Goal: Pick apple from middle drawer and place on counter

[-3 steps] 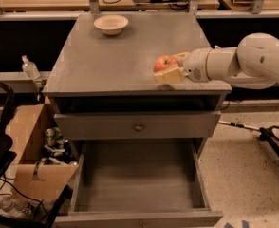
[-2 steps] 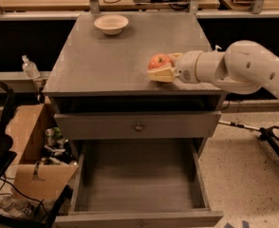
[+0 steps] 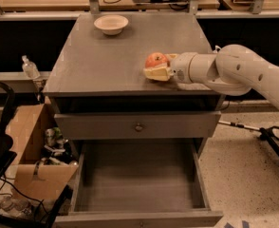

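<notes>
The red-orange apple [image 3: 156, 60] sits between the yellowish fingers of my gripper [image 3: 157, 68], low over the right part of the grey counter [image 3: 101, 56]. The white arm reaches in from the right. The gripper is slightly open and opening around the apple; I cannot tell whether the apple touches the counter surface. The middle drawer [image 3: 138, 184] is pulled open below, its bare floor empty.
A white bowl [image 3: 111, 24] stands at the counter's back left. A shallower drawer front with a round knob [image 3: 138, 126] is shut above the open drawer. A cardboard box of clutter [image 3: 40, 160] is on the floor at left. Tan tables with cables are behind.
The gripper with the apple has moved left, further over the counter.
</notes>
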Available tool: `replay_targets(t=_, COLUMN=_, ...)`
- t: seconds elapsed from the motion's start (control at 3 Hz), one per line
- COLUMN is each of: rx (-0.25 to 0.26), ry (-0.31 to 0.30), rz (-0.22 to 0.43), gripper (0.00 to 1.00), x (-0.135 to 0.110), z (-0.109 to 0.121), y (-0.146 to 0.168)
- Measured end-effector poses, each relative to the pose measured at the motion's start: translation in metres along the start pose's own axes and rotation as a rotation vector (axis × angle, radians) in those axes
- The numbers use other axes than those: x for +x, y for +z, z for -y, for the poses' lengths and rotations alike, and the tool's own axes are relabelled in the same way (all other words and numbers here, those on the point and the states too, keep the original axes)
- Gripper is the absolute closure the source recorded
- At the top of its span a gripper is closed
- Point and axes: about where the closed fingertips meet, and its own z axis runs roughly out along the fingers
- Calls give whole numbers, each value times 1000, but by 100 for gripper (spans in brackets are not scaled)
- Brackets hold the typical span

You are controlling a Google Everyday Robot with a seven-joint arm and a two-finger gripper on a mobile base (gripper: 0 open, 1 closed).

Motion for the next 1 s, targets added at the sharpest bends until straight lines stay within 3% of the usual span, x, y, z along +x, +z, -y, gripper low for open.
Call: replay_targets(t=1.0, rx=-8, ry=-1, rz=1, gripper=16, x=-1, z=-4, y=4)
